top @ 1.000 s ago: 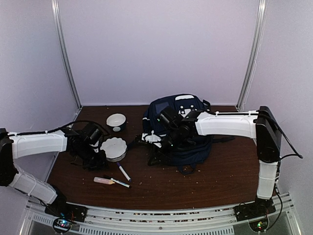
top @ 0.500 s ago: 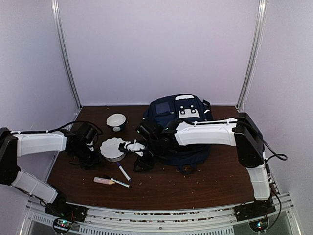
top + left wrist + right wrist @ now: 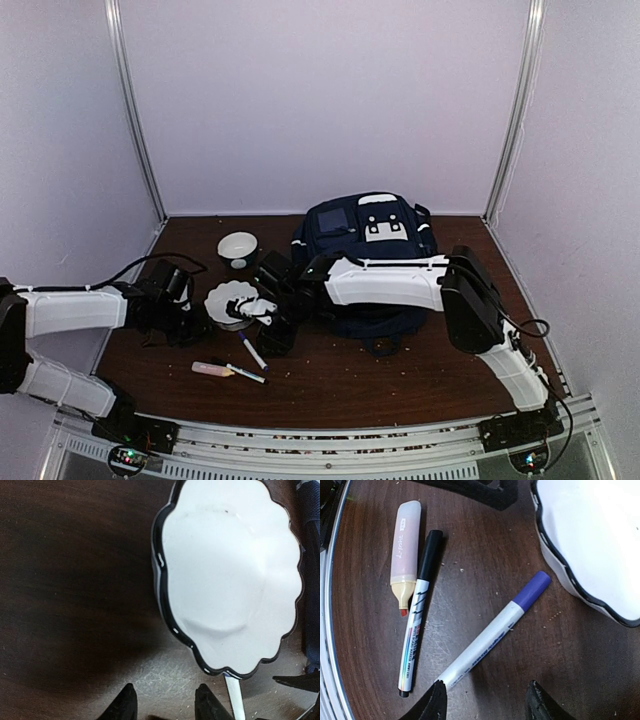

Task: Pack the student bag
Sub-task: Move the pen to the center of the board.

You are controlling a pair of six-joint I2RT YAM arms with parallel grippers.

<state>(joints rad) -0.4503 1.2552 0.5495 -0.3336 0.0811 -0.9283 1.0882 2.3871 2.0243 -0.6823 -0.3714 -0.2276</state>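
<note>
Item 1. Student bag [image 3: 366,228]: large navy-blue fabric backpack with white buckle patches, upper centre-right of the top view, lying on the dark brown wooden table [image 3: 430,372].

Item 2. Scalloped white dish with a dark rim [image 3: 230,575]: left of centre in the top view, touching neither of my grippers.

Item 3. Small round white bowl [image 3: 238,246]: just above the dish, apart from it.

Item 4. White marker with a purple cap [image 3: 492,632]: diagonal in the middle of the right wrist view; blue print on the barrel, too small to read.

Item 5. White pen with a black cap [image 3: 418,614]: left of that marker, rainbow stripe along the barrel, print unreadable.

Item 6. Peach highlighter with a frosted barrel [image 3: 405,555]: touching the pen's left side; cursive lettering, perhaps "L-point".

Item 7. My left gripper [image 3: 166,707]: released, fingers apart over bare table just below the dish.

Item 8. My right gripper [image 3: 487,707]: released, grasping nothing, one fingertip just beside the purple-capped marker's lower end.
</note>
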